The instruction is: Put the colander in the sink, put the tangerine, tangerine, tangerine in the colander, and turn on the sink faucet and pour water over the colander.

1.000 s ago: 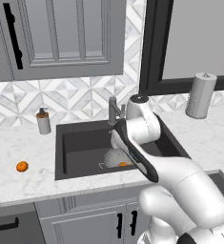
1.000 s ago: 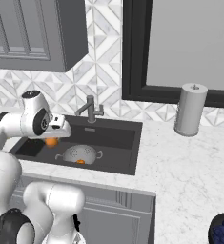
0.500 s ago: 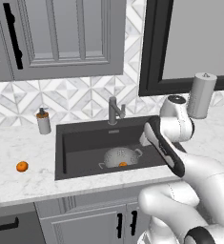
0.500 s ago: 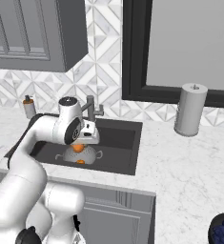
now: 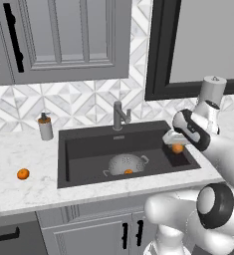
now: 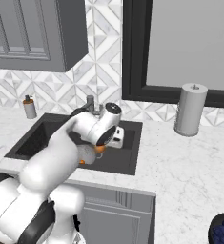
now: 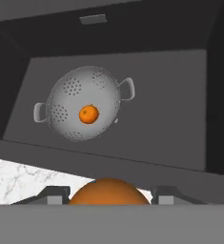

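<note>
The sink point(image 5: 78, 164) is big and mostly bare in the middle of the left base view. The colander point(image 5: 124, 164) sits on its floor with one tangerine point(image 5: 129, 172) inside, and there is open room above it. The faucet point(image 5: 119, 116) stands at the back edge and could block the way. The soap bottle point(image 5: 46, 127) stands at the upper left, well apart.
</note>
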Controlling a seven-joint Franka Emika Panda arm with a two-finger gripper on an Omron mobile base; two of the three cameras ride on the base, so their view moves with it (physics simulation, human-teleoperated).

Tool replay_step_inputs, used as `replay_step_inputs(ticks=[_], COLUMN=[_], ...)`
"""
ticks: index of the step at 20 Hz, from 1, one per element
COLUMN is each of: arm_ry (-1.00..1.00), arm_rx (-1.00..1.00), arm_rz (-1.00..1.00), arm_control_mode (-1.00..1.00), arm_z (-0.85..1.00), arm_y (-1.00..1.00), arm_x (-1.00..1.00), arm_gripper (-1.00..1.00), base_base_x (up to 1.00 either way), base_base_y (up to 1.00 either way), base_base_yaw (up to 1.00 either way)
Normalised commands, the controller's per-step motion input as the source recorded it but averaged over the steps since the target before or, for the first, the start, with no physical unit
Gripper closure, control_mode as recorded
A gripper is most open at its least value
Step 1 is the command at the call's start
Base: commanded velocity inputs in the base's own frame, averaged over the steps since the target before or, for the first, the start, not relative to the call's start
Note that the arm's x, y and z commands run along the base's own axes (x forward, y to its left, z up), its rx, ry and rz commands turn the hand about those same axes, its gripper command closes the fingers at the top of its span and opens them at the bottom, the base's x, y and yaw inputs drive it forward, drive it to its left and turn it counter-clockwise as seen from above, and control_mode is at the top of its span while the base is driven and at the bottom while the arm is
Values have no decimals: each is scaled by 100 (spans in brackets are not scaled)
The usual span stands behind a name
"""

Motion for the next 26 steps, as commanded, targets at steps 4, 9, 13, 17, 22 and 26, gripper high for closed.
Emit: replay_step_inputs(ticks=[4, 9, 13, 17, 22, 26], arm_ry=[13, 7, 1, 0, 0, 0], arm_rx=[25, 16, 9, 11, 11, 7], arm_rz=[7, 8, 10, 10, 8, 6], arm_control_mode=[-100, -100, -100, -100, -100, -100], arm_z=[-12, -43, -58, -26, -22, -39], arm_y=[1, 29, 54, 55, 32, 21], arm_x=[37, 5, 0, 3, 26, 16], arm_gripper=[100, 100, 100, 100, 100, 100], base_base_x=[0, 0, 0, 0, 0, 0], base_base_y=[0, 0, 0, 0, 0, 0], base_base_yaw=[0, 0, 0, 0, 0, 0])
